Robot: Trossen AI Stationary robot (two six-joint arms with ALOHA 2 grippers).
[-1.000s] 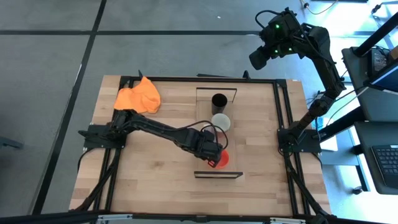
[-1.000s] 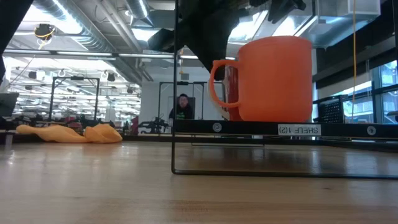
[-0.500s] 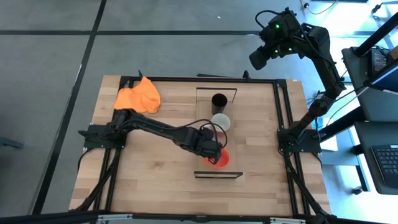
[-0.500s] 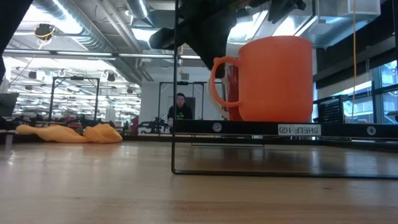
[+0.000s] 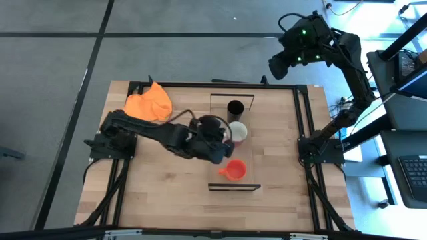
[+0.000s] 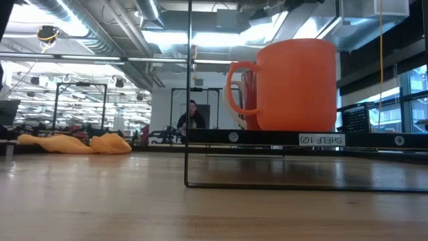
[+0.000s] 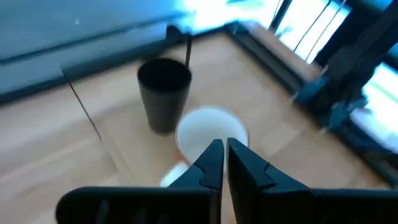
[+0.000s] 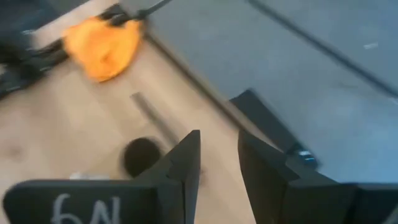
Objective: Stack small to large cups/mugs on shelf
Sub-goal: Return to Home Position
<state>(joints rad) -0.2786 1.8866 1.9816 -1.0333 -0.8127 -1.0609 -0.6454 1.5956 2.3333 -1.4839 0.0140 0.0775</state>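
The small orange mug stands on the near end of the light-wood shelf, handle toward the left. The red mug with white inside stands at the shelf's middle and the black mug at its far end. My left gripper hovers shut just left of and above the red mug, touching nothing. My right gripper is open, raised high past the table's far right corner.
An orange cloth lies bunched at the table's far left corner. Black frames close the shelf's short ends. Bare tabletop lies left and right of the shelf. A person shows far off in the room behind the table.
My left gripper has left the orange mug, rising and drawing back toward the far edge until it is beside the red mug. The orange mug stays upright on the shelf's near end. My right arm has shifted slightly.
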